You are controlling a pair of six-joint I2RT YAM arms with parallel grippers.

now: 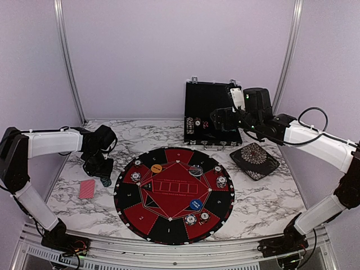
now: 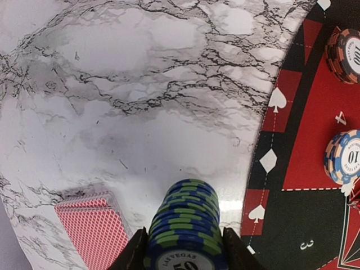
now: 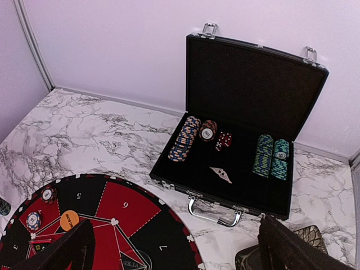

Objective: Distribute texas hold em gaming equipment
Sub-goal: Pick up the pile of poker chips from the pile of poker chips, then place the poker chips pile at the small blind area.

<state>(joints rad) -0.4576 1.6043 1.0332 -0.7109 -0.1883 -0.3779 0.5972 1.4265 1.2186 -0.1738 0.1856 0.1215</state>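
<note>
My left gripper (image 2: 183,250) is squeezed tight on a stack of blue-and-green chips (image 2: 185,216). The stack is over the marble table (image 2: 140,84), just beside the red-backed cards (image 2: 93,228) and off the edge of the big round mat (image 1: 174,194). I cannot tell if the stack touches the table. On the mat near it sit a white-and-blue chip pile (image 2: 343,157) and an orange-and-black chip pile (image 2: 346,53). My right gripper (image 3: 180,253) has its jaws wide apart and holds nothing. It hangs in front of the open black case (image 3: 225,163). Inside the case lie rows of chips (image 3: 185,138), some on the left and some on the right.
</note>
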